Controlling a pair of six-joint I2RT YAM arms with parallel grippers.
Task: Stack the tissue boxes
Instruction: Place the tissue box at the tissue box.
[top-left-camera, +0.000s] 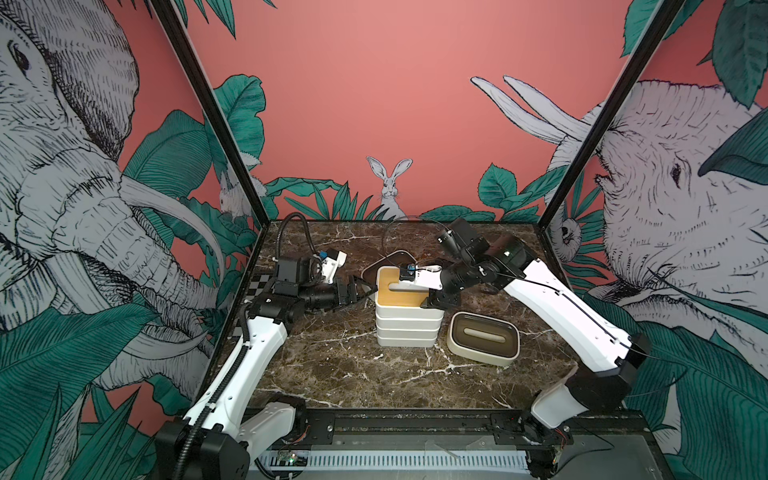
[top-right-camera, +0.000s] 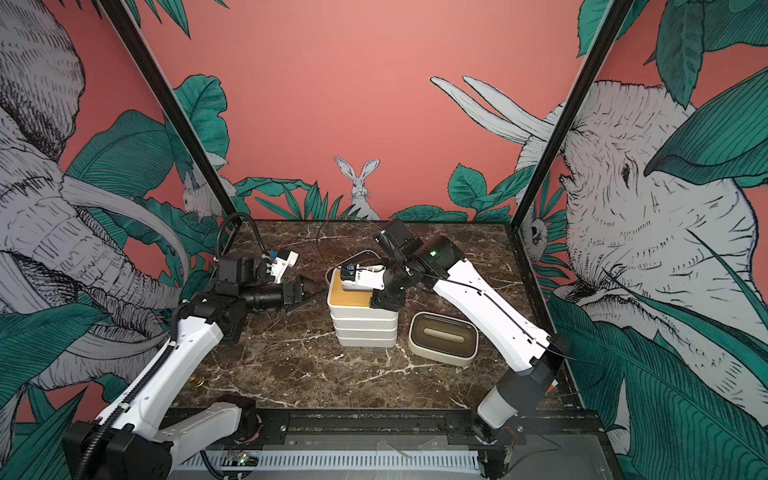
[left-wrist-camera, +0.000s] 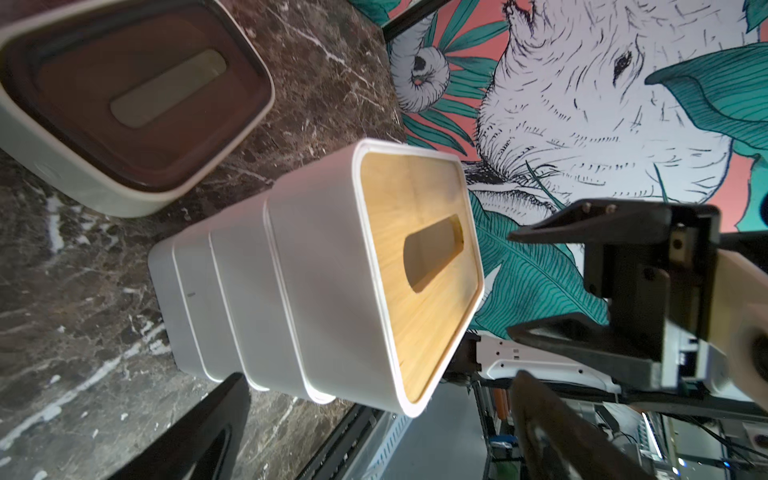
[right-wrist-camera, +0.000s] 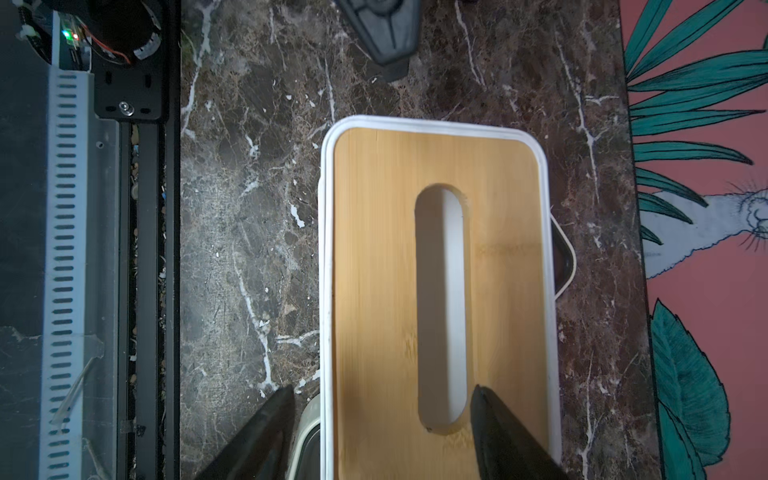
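In both top views, your right gripper (top-left-camera: 432, 305) hung over the white plastic tissue box with a bamboo-tan lid (top-left-camera: 401, 286). Your left gripper (top-left-camera: 355, 293) gaped empty beside it.

In the left wrist view, that box crowned the stack (left-wrist-camera: 232, 299), just ahead of the spread fingers (left-wrist-camera: 199, 432).

In the right wrist view, the fingers (right-wrist-camera: 257, 432) stood parted and clamped nothing, one outside the rim and one at the slot's edge. The box was probably light, stiff and slick. It is best pinched by its long wall through the slot.

Beneath my right gripper (right-wrist-camera: 382, 390) stands a four-high stack (top-left-camera: 409, 322) of white boxes, bamboo lid (top-left-camera: 395, 289) on top; one brown-lidded box (top-left-camera: 484, 338) lies beside it, a dark-lidded box (top-left-camera: 386, 264) behind.
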